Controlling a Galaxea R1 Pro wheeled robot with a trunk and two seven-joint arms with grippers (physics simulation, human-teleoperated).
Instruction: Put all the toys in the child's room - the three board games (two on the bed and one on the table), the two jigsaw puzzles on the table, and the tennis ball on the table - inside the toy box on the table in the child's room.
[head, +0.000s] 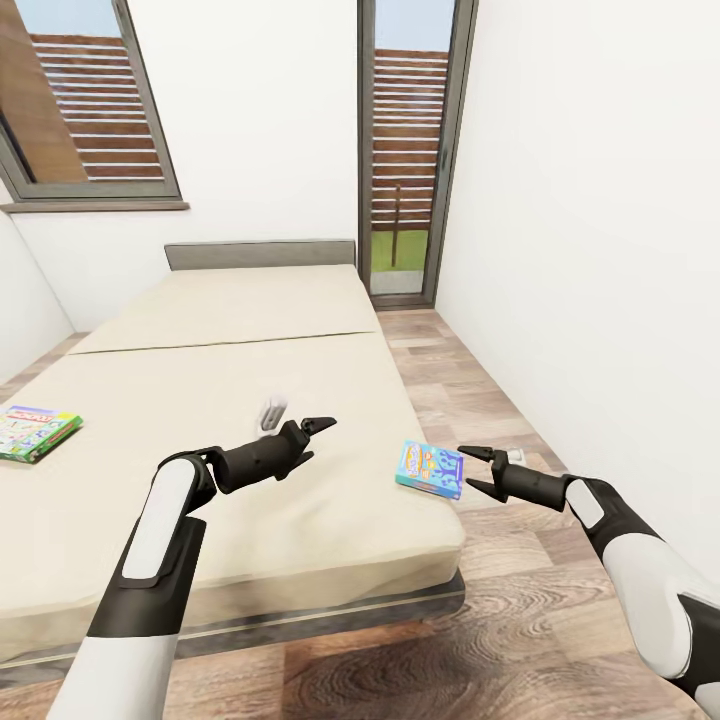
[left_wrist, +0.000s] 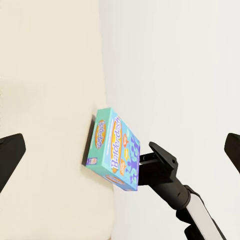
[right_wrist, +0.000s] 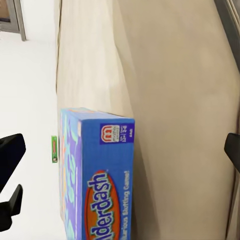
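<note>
At the bed's (head: 240, 330) right edge near the foot corner lay a blue game box (head: 430, 468), right gripper (head: 472, 470) spread open just beside it, empty. Left gripper (head: 310, 432) open over the mattress. Second box (head: 36, 432) at the left edge. Risk: box sits at the edge, a nudge could tip it to the floor.

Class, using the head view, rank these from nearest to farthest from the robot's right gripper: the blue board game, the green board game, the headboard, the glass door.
1. Blue board game, at the bed's right edge, just beside the right gripper.
2. Green board game, at the bed's left edge.
3. Headboard, at the bed's far end.
4. Glass door, on the back wall, beyond the headboard.
</note>
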